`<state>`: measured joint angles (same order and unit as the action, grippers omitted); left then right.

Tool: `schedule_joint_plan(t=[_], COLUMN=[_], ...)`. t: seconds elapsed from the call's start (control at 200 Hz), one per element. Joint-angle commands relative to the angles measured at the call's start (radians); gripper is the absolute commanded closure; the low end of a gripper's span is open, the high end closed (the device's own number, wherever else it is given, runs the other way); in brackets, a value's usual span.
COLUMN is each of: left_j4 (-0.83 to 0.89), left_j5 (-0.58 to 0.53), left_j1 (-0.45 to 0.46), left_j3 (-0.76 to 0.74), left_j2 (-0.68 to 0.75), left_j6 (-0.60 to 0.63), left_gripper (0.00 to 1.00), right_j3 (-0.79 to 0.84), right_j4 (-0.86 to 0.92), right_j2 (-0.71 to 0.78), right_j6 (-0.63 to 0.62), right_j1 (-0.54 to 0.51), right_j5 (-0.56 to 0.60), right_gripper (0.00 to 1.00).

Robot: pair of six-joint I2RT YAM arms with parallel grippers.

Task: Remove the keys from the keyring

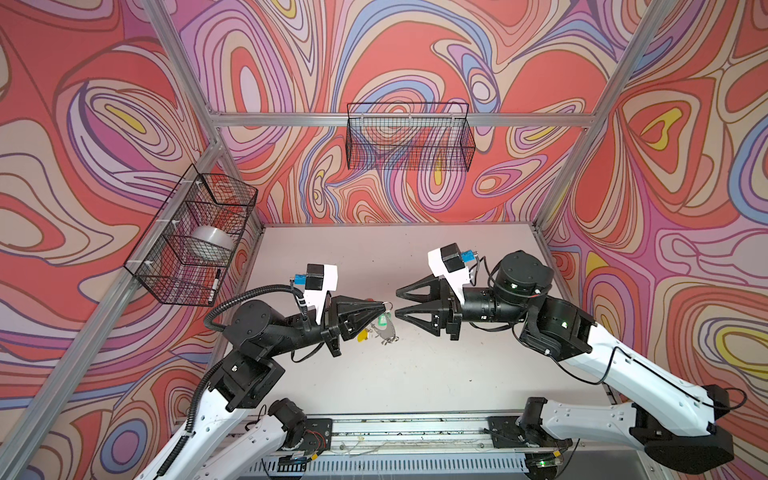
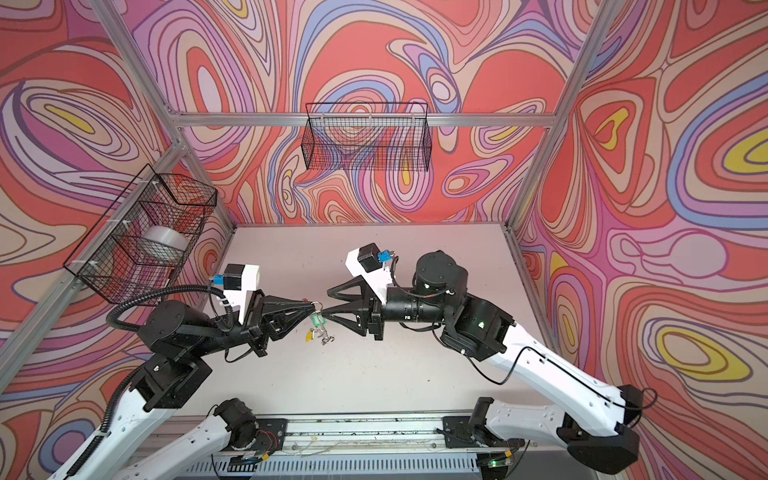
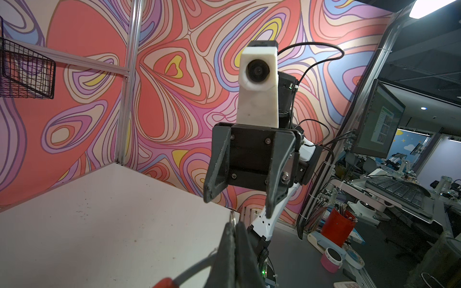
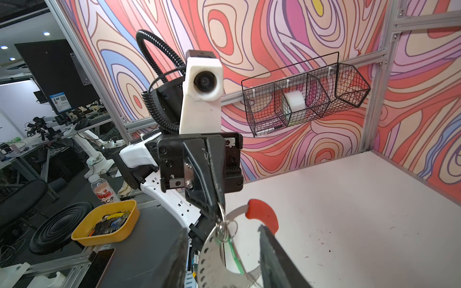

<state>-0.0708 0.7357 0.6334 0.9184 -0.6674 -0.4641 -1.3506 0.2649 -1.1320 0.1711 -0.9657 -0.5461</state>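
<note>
Your left gripper (image 1: 390,306) is pressed together on the edge of the keyring (image 4: 214,251), holding it in the air over the middle of the table (image 1: 415,374). The ring's red segment (image 4: 264,215) sits on the far side. The keys (image 1: 387,338) dangle below, one with a green tag (image 1: 382,320), one with a yellow tag (image 1: 362,336). Your right gripper (image 1: 396,301) faces it from the right, jaws spread, tips just beside the ring; whether they touch it cannot be told. The pinch looks thin, so a pull from the right could twist the ring loose and drop it on the table. The keys hang free and may swing, so the right jaws could close on a tag or a bare split ring instead of a key. The two grippers are tip to tip and could knock together. The left basket (image 1: 160,226) on the left wall holds a tape roll (image 1: 210,245) in its middle compartment and a marker (image 1: 215,284) in the near one. The far basket (image 1: 415,153) looks empty. Off the table, a yellow tray (image 4: 82,233) holds small dark items, too unclear to name.
</note>
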Motion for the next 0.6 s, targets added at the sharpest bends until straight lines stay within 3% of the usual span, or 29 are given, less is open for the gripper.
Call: schedule_joint_plan(t=[0.0,0.3,0.461,0.591], left_j4=[-0.023,-0.037,-0.047,-0.056], left_j5=[0.006,0.007,0.016,0.019], left_j1=[0.0,0.0,0.0,0.0], left_j3=[0.017,0.008,0.005,0.006], left_j2=[0.015,0.018,0.015,0.012], left_j6=[0.01,0.005,-0.003,-0.008], left_gripper=[1.0,1.0,1.0,1.0], right_j3=[-0.001,0.024,0.028,0.026], right_j4=[-0.051,-0.076,-0.075,-0.072], right_j2=[-0.019,-0.023,-0.026,-0.03], right_j6=[0.024,0.047,0.051,0.049], right_j1=[-0.007,-0.007,-0.007,-0.007], right_j5=[-0.055,-0.091,-0.091,-0.091], right_gripper=[0.6,0.83,0.84,0.92])
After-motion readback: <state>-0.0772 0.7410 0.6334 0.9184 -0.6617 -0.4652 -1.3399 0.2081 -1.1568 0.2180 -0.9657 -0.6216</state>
